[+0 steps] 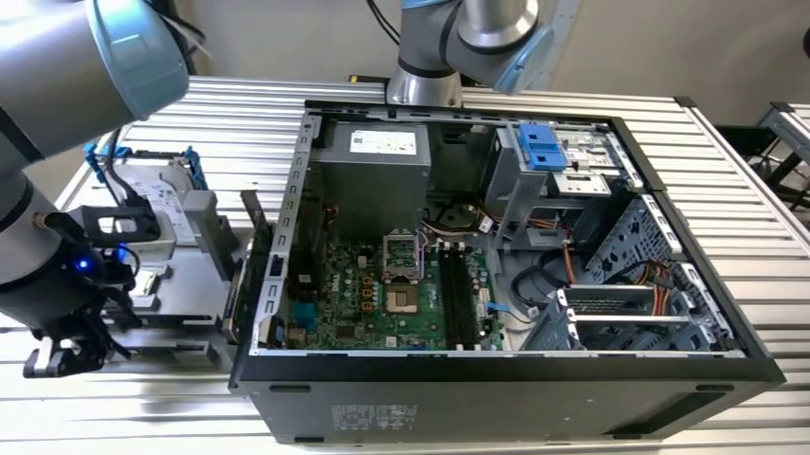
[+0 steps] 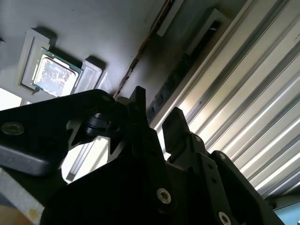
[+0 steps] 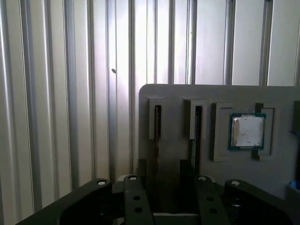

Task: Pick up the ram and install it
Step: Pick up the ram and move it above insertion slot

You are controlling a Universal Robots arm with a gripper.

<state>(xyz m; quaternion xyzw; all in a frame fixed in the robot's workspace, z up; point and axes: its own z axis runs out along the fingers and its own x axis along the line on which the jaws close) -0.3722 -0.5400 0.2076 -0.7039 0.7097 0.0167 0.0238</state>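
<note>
Hovering low over the ribbed table (image 3: 56,93) just short of the grey holder (image 3: 178,96), the gripper (image 3: 168,187) has its jaws parted with nothing between them, a clear gap that shows in both wrist views. In the exterior view it sits at about eight o'clock from the open computer case (image 1: 506,379), and the holder lies at roughly nine o'clock from the case, between the two. The ram (image 3: 158,123) stands on edge in a narrow slot of the holder, untouched. A second thin board (image 3: 198,129) stands in the slot just beside it, and beyond that the square processor chip (image 3: 247,131) lies in its own recess. The black memory slots (image 1: 458,294) run along the motherboard, toward six o'clock inside the case. The step in hand looks like the approach to the grasp, so the task seems to be at its very start. To do it well, I judge that the open gap should be centred on one stick alone. As things stand, the ram falls inside the gap but off its middle, while the neighbouring board lines up with one finger, which could strike it. Taking the board squarely by its flat faces should keep it from tilting and binding in the slot. Light pressure seems wise on so thin a part.
</note>
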